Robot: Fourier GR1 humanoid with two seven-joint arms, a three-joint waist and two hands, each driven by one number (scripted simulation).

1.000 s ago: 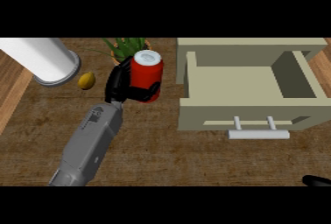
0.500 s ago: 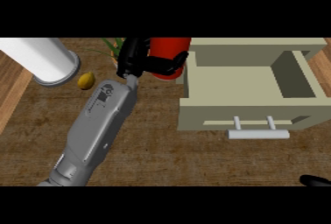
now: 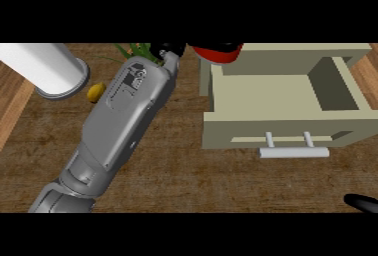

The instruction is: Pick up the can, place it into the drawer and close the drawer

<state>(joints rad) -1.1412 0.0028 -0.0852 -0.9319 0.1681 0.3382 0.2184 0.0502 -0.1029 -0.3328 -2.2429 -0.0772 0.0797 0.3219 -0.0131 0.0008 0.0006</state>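
**Can hanging at the drawer's back corner**

Head view: the left hand is holding the can at top centre, fingers apparently clamped on it, though mostly cropped. The can is sitting just right of the hand, over the open drawer's upper-left corner, axis unclear. The right hand is resting lower right.

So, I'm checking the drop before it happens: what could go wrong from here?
The left hand holds the red can at the view's top edge, near the far left corner of the open beige drawer, not over its middle; released here, it might hit the wall. The can is partly cut off, so its tilt is hard to judge.
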